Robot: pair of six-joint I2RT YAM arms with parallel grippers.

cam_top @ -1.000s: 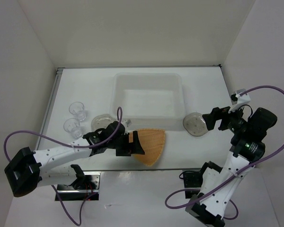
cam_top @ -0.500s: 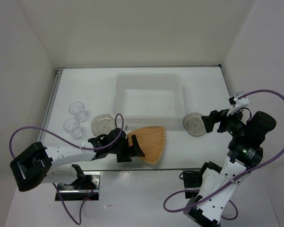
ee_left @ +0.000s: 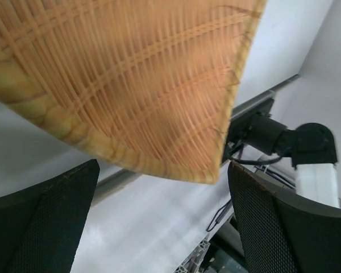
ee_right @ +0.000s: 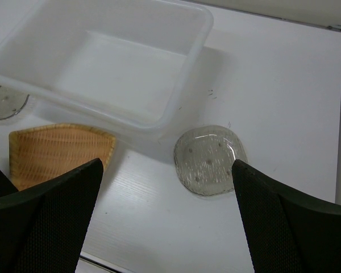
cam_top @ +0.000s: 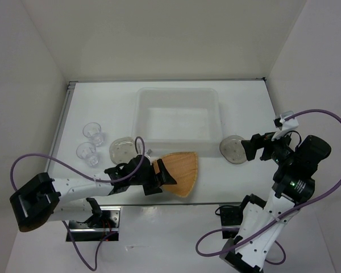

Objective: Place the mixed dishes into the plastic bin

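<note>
The orange-tan woven fan-shaped plate (cam_top: 183,170) lies flat just in front of the plastic bin (cam_top: 218,111). My left gripper (cam_top: 161,177) is at the plate's left edge, open. In the left wrist view the woven plate (ee_left: 131,74) fills the top, its rim just beyond my open left gripper (ee_left: 162,219). One grey speckled plate (cam_top: 232,149) lies right of the bin, with my open right gripper (cam_top: 250,147) beside it. It lies ahead of that gripper (ee_right: 167,227) as the grey plate (ee_right: 209,160). A second grey plate (cam_top: 124,148) and two clear cups (cam_top: 92,132) (cam_top: 87,152) stand at the left.
The bin (ee_right: 184,96) holds nothing that I can see. White walls close in the table on the left, the back and the right. Purple cables loop off both arms. A metal strip runs along the table's near edge.
My left gripper has lowered slightly at the woven plate's left edge. The right arm has stayed almost still near the grey plate. Both grippers stay open.
</note>
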